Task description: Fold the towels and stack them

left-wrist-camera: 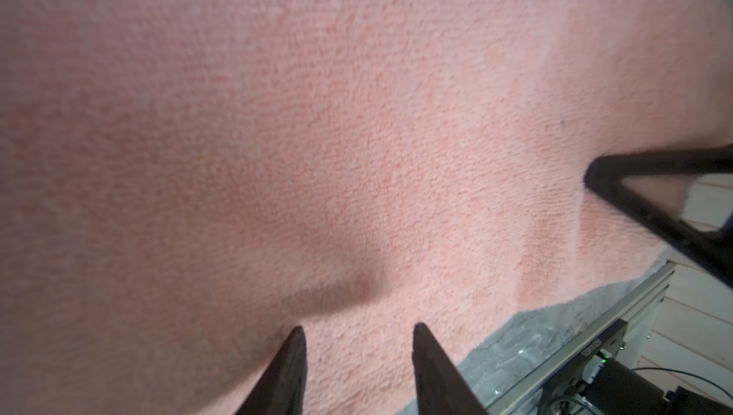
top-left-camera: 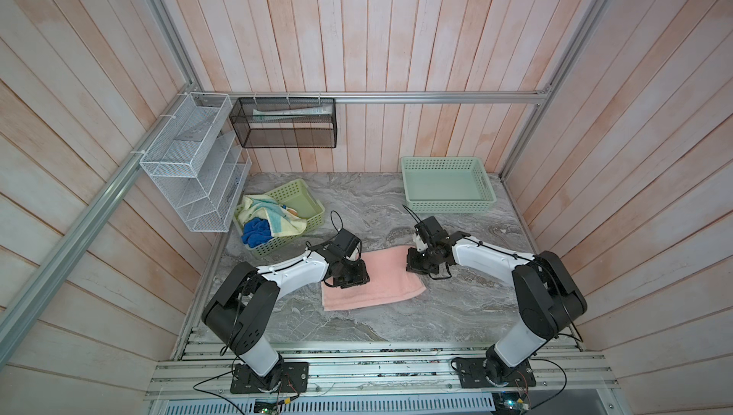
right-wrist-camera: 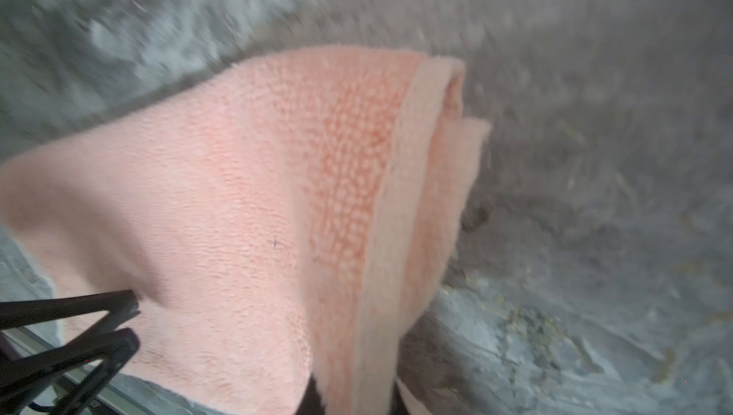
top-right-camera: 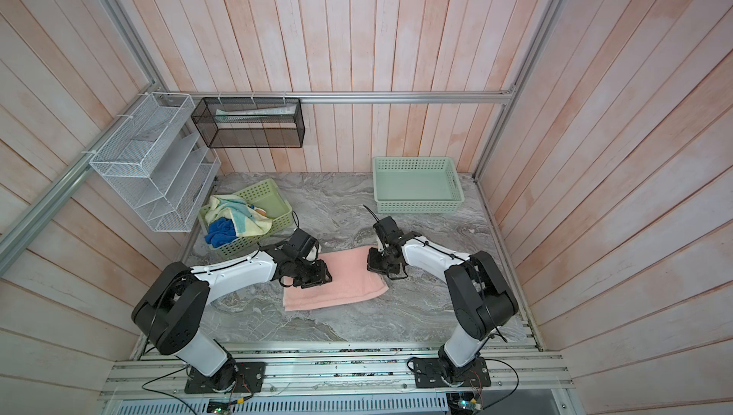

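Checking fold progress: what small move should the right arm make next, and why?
Probably lift the right end effector slightly and carry its pinched edge leftward: it is shut on the right edge of the salmon-pink towel, while the open left end effector sits over the other end.

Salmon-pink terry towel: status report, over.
Right claw shut on salmon-pink terry towel edge. Left claw open, tips on towel. Nothing in the way.

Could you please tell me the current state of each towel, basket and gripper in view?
pink towel: folded over, lying flat, one edge pinched.
right gripper: shut on the pink towel's edge.
left gripper: open, fingers apart over the pink towel.
yellow towel: crumpled, unfolded, in the yellow-green basket.
blue towel: crumpled in the same basket.
pale green basket: empty.
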`<control>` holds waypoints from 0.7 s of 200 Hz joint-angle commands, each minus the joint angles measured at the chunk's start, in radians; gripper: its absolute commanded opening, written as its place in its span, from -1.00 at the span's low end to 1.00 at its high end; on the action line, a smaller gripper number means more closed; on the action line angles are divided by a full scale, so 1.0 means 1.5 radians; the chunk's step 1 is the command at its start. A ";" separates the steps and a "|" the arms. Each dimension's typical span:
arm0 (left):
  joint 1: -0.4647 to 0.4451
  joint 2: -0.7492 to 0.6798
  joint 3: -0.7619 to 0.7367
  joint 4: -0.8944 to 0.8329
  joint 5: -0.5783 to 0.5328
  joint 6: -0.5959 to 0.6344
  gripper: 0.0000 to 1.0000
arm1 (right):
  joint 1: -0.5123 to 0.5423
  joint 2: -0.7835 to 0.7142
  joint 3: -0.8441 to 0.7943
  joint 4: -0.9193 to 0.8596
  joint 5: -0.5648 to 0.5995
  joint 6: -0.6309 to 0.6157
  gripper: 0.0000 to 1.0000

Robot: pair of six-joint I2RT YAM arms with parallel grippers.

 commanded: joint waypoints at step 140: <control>0.111 0.001 0.009 0.007 0.006 0.050 -0.09 | -0.219 0.620 1.058 -0.373 -0.064 -0.255 -1.00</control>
